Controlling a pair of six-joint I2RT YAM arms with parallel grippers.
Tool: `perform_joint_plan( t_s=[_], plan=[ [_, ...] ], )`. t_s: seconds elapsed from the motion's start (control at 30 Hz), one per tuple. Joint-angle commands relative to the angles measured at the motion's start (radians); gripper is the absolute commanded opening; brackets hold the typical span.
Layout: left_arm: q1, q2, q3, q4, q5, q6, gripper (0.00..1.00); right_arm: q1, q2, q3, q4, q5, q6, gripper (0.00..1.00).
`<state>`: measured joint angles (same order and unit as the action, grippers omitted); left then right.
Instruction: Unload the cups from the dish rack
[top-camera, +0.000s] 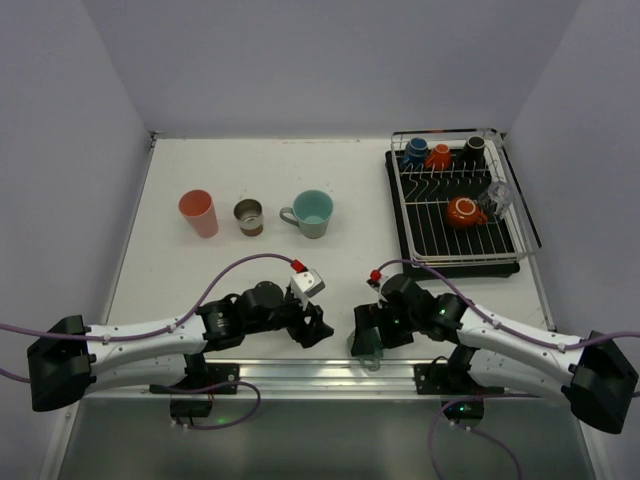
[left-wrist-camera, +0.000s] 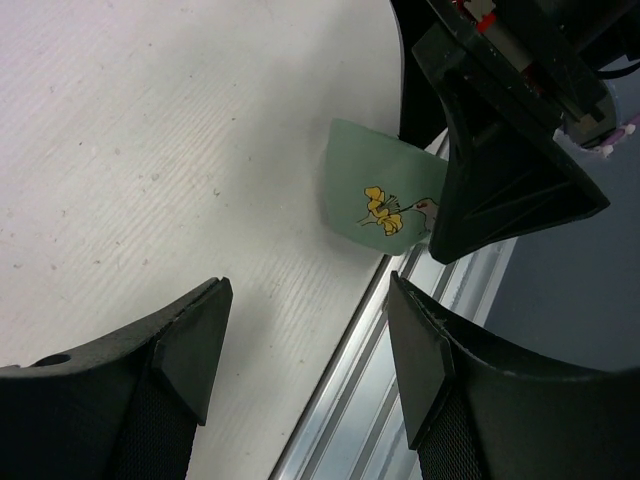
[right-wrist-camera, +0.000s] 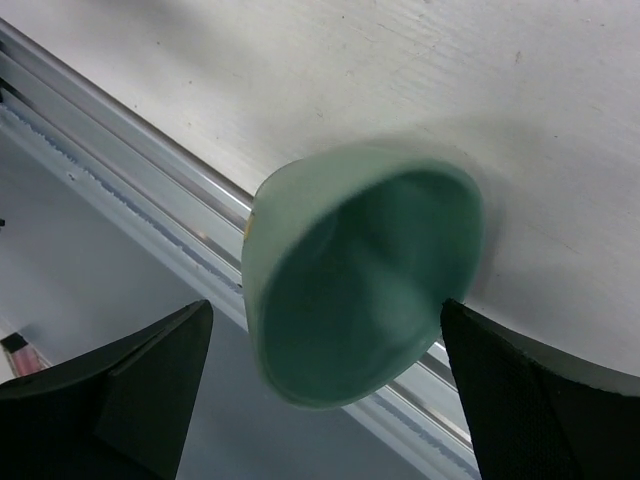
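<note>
right wrist, teal cup (right-wrist-camera: 360, 270) btwn fingers (right-wrist-camera: 130, 390)

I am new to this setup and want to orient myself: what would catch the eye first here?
A small teal cup, tilted, sits inside the open right gripper at the near edge of the table, over the metal rail. Far right, the dish rack holds five cups; three more cups stand on the table's left half.
</note>
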<state>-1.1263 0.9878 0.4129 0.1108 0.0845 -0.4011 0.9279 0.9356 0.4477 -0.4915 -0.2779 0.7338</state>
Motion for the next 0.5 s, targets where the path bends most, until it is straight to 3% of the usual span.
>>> perform_joint_plan(
  t_s=[0.0, 0.2, 0.27, 0.4, 0.47],
  plan=[
    [0.002, -0.001, -0.006, 0.064, -0.023, -0.019, 0.7, 0.015, 0.009, 0.028, 0.066, 0.037, 0.035, 0.99],
    [0.002, 0.002, -0.016, 0.075, -0.045, -0.041, 0.7, 0.017, -0.011, 0.031, 0.133, 0.125, 0.046, 0.79],
    [0.002, 0.0, -0.014, 0.066, -0.052, -0.042, 0.7, 0.02, 0.002, 0.048, 0.111, 0.134, 0.041, 0.79],
    [0.002, 0.005, -0.017, 0.066, -0.063, -0.045, 0.7, 0.023, -0.009, 0.042, 0.084, 0.154, 0.049, 0.93],
    [0.002, 0.006, -0.014, 0.067, -0.063, -0.048, 0.7, 0.031, 0.0, 0.034, 0.09, 0.148, 0.062, 0.9]
  ],
)
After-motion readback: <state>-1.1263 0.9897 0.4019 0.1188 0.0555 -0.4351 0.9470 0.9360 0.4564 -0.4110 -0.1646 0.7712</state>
